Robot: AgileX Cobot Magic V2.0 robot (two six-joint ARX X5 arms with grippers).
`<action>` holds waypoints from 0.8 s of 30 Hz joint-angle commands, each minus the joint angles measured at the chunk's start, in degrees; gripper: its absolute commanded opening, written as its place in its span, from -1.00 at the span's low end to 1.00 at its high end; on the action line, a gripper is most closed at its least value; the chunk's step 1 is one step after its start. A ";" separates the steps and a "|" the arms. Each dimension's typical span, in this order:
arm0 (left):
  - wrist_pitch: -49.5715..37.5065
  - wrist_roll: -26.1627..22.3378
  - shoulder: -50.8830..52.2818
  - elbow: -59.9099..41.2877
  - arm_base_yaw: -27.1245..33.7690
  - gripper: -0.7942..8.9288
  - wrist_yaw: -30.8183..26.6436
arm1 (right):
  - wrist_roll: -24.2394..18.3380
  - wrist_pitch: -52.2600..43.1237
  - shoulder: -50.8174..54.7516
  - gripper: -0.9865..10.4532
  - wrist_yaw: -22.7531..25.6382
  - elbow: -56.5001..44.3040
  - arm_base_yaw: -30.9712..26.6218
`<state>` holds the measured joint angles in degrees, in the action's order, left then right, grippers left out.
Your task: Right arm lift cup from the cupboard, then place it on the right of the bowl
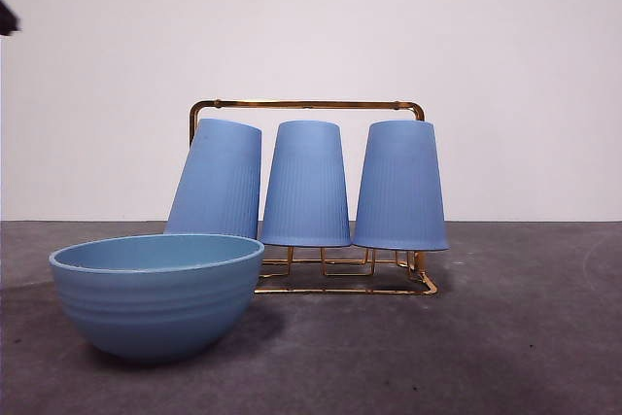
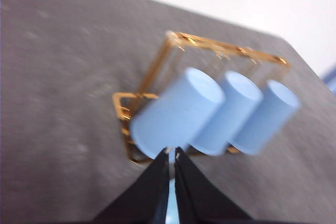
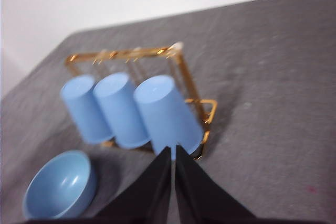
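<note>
While all three cups sit inverted on the cupboard (image 1: 306, 104), the right gripper (image 3: 172, 153) hangs above, clenched, holding nothing; it should open wide and descend squarely over the nearest cup (image 3: 167, 113), avoiding neighbours.

The left hand (image 2: 171, 153) is two matte black, wedge-shaped fingers (image 2: 149, 187) that narrow to fine points, their inner edges straight and smooth. The right hand (image 3: 171, 150) has the same pair of plain black pointed wedges (image 3: 197, 192), without visible markings, screws or cables.
</note>
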<state>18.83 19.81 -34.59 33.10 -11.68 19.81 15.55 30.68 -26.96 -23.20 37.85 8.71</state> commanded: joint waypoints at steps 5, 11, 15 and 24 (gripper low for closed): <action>2.86 -4.37 -10.21 7.72 -1.95 -0.81 15.54 | -12.22 7.48 -8.87 -0.81 -5.66 7.13 2.10; 3.72 -8.74 -14.47 10.58 -3.58 -0.81 22.23 | -15.17 7.93 -13.27 -0.81 -10.01 9.18 3.85; 3.67 -12.26 -14.58 10.58 -3.72 -0.76 22.14 | -15.15 7.96 -14.29 -0.81 -9.79 9.18 3.93; 2.12 -12.28 -14.58 10.58 -3.72 0.07 22.08 | -15.15 7.89 -14.53 -0.39 -9.79 9.18 3.93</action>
<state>21.58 8.45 -48.80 42.61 -15.20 41.52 1.21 39.13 -41.17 -32.84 46.15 12.38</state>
